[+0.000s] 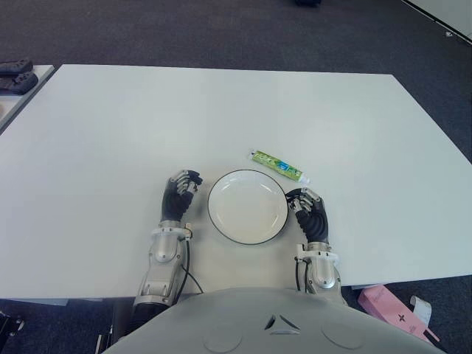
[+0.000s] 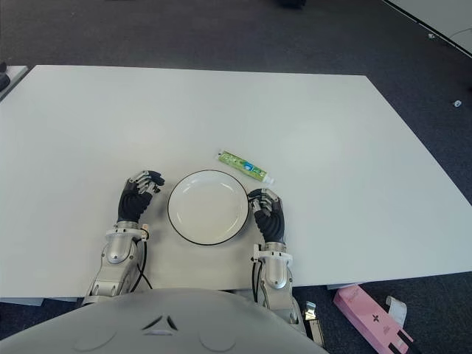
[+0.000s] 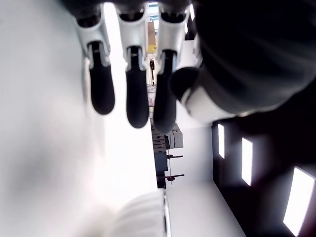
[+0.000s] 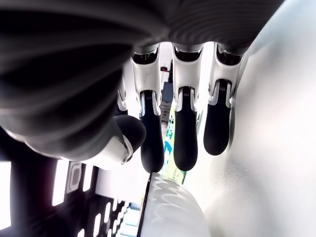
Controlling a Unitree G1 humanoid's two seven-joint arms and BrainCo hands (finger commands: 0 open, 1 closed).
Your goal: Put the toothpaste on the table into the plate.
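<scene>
A green and white toothpaste tube lies flat on the white table, just beyond the far right rim of the plate. The round white plate with a dark rim holds nothing and sits between my two hands. My right hand shows at the plate's right edge, a short way in front of the tube, fingers loosely bent and holding nothing. In the right wrist view the tube shows between the fingers. My left hand shows to the left of the plate, relaxed and holding nothing.
Dark objects lie on a separate surface at the far left. A pink box is on the floor beyond the table's near right corner. Dark carpet surrounds the table.
</scene>
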